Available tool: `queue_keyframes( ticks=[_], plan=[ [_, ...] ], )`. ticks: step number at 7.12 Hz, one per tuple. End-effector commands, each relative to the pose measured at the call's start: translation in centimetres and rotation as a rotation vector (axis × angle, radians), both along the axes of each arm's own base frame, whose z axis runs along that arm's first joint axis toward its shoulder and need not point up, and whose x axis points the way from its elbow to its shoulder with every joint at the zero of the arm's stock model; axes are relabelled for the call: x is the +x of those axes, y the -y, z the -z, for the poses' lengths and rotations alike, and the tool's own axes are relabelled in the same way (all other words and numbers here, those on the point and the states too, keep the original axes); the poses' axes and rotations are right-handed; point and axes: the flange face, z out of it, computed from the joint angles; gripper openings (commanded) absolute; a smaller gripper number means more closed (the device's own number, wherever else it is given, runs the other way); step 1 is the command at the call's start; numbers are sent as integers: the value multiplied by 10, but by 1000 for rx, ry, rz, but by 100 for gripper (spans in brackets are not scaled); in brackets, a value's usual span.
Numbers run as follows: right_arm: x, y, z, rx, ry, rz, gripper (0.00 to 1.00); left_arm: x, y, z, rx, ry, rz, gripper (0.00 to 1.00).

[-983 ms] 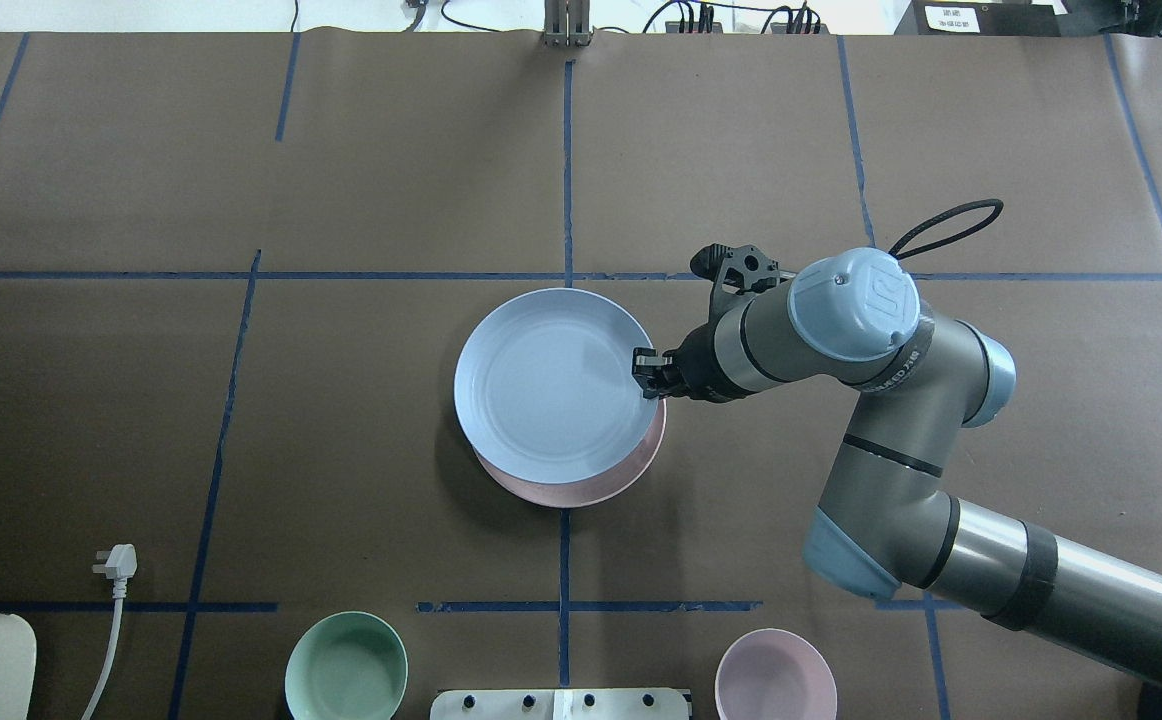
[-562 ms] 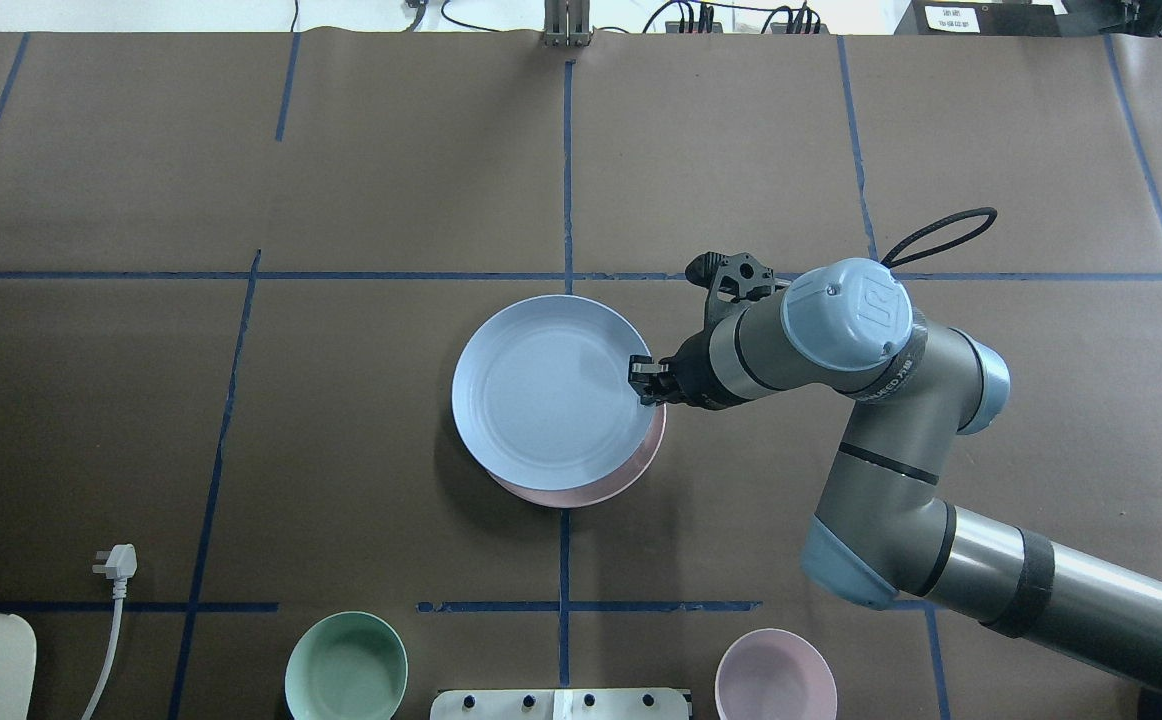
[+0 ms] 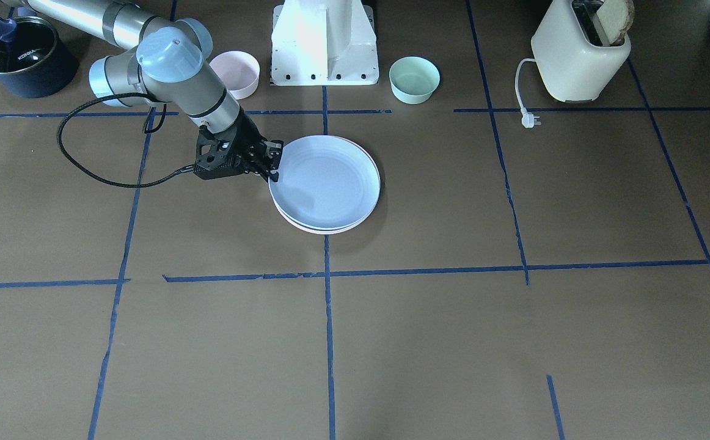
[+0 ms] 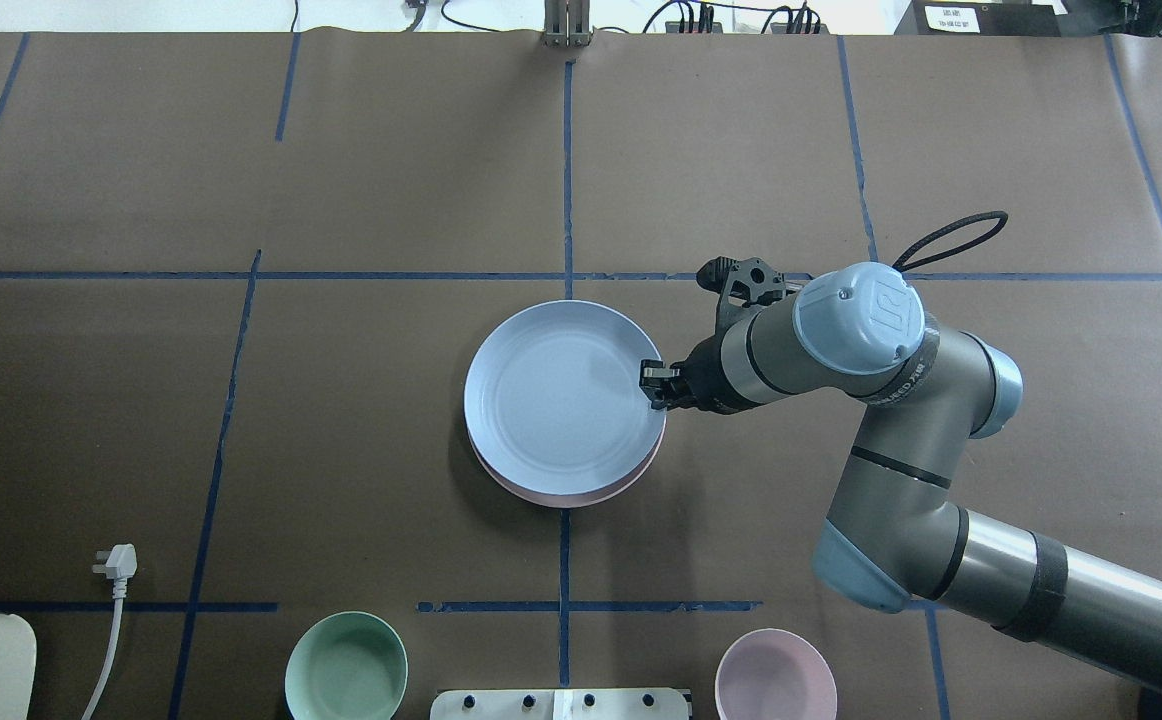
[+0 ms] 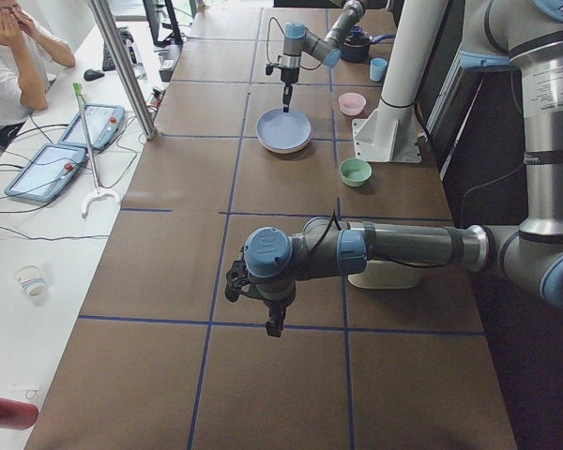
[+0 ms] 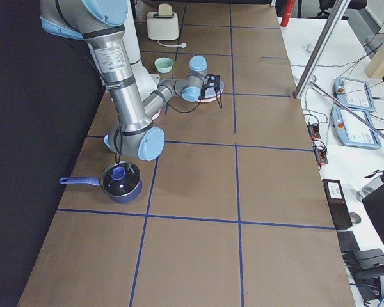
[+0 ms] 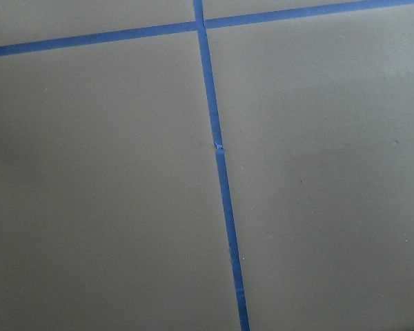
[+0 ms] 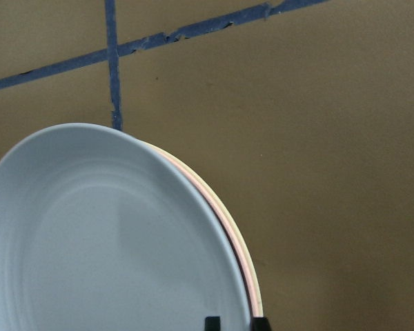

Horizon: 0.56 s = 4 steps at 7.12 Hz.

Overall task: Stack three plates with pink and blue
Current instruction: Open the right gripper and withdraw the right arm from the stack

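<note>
Overhead exterior: brown table [image 4: 241,150], blue tape grid [image 4: 568,180], blue plate [image 4: 556,410] at centre.

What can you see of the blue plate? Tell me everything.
The blue plate is round, shallow and pale blue, matte, with faint concentric rings inside. It sits face up on top of the pink plate, slightly off centre, so a pink crescent shows on the robot's side. The right gripper pinches its rim on the robot's right. Nothing lies in it.
</note>
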Motion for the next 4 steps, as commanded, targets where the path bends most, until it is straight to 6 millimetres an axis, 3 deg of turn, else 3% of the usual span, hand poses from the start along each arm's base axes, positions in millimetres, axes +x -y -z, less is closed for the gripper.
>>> queue_keyframes(
  ticks=[1,3,4],
  plan=[
    [8,1,5,0,13,6,100,1,1,0,-1,0,-1,100],
    [58,51,-1,-67,-34,12,100,0,5,5,10,8,0,100],
    [90,81,-13,8,-71,52,100,0,10,6,-25,15,30,100]
  ],
)
